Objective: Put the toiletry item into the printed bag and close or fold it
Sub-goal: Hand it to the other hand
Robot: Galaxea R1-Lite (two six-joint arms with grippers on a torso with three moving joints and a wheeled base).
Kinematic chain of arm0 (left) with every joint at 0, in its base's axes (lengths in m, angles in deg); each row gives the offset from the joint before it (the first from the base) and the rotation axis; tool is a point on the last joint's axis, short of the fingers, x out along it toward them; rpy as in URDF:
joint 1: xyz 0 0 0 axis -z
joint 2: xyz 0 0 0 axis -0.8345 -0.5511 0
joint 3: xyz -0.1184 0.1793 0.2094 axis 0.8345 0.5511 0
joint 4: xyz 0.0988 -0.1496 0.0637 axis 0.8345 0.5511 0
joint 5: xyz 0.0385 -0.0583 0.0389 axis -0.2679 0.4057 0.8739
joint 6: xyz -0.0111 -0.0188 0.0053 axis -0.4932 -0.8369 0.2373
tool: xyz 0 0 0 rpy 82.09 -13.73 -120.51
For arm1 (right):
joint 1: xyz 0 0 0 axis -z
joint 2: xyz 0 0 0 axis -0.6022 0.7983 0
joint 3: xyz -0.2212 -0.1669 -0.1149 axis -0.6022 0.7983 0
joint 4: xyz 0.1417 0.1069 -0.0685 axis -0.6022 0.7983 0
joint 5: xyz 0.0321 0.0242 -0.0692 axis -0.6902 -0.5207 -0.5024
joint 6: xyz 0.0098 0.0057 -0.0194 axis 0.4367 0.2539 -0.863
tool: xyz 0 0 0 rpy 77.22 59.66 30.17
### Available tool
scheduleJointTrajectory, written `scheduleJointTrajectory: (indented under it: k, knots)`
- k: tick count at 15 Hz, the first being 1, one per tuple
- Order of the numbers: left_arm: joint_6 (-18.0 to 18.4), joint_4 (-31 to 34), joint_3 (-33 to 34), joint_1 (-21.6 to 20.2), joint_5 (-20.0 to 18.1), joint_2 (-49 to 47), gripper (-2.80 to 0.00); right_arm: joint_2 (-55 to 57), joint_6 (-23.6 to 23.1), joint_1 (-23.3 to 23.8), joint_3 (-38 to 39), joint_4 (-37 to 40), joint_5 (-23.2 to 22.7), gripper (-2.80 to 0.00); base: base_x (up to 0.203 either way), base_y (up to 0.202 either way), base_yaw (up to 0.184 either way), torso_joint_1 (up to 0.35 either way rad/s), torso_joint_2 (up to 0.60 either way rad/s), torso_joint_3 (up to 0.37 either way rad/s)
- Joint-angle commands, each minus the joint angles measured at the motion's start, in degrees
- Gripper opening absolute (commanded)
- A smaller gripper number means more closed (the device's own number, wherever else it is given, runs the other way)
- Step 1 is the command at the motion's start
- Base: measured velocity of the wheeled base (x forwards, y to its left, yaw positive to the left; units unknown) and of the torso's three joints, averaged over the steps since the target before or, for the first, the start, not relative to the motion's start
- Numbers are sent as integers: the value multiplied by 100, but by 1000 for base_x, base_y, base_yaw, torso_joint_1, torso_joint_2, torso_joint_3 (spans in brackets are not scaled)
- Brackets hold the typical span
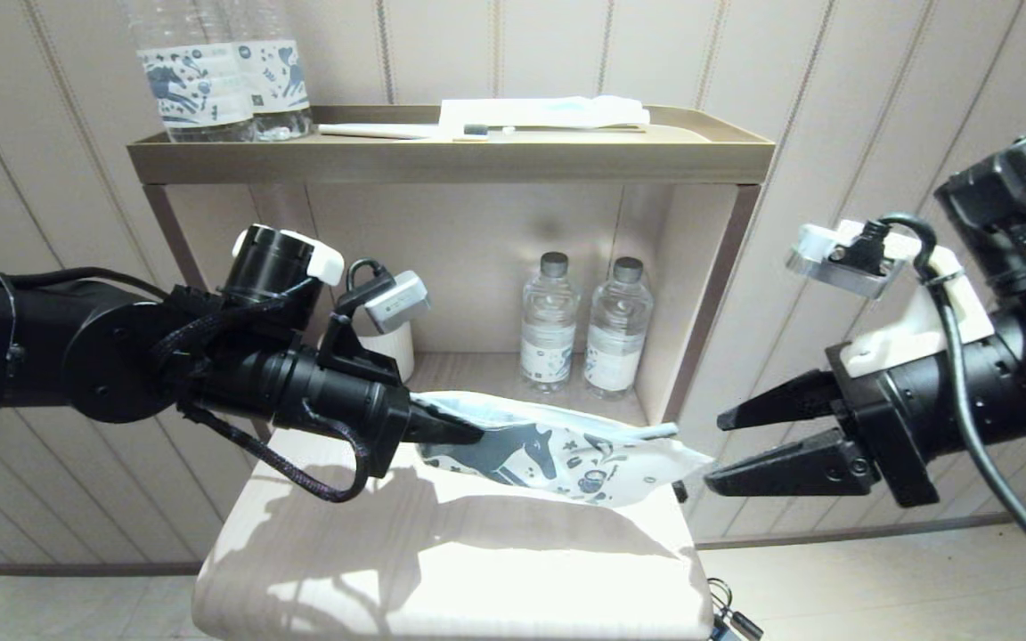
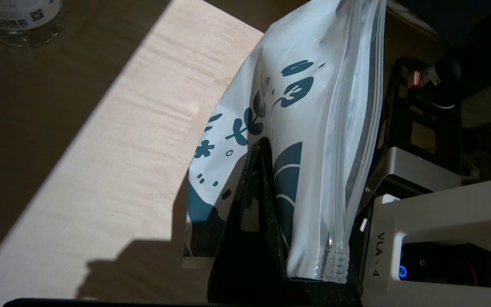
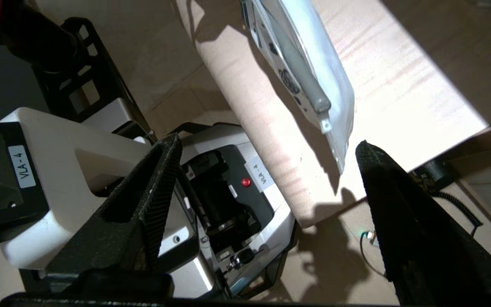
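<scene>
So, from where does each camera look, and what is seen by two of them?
Head: from above, facing the shelf; both arms show, left gripper shut on the printed bag, right gripper open beside it.
Left wrist: behind its fingers, looking along the printed bag.
Right wrist: behind open fingers, toward the printed bag and the toothbrush inside.
All three share the printed bag.
</scene>
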Motion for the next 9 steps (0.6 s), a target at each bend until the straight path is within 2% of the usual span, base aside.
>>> scheduleJointTrajectory:
  k: [1, 7, 9]
  knots:
    - [11, 4, -13, -6, -24, -38, -280, -274, 58, -10, 162, -243, -21, 0, 0, 0, 0, 0, 0, 0]
    - [11, -5, -31, -15, -15, -73, -280, -412, 200, 2, 240, -379, -26, 0, 0, 0, 0, 0, 0, 0]
    - [11, -5, -31, -23, -15, -55, -280, -396, 251, -13, 422, -838, -16, 0, 0, 0, 0, 0, 0, 0]
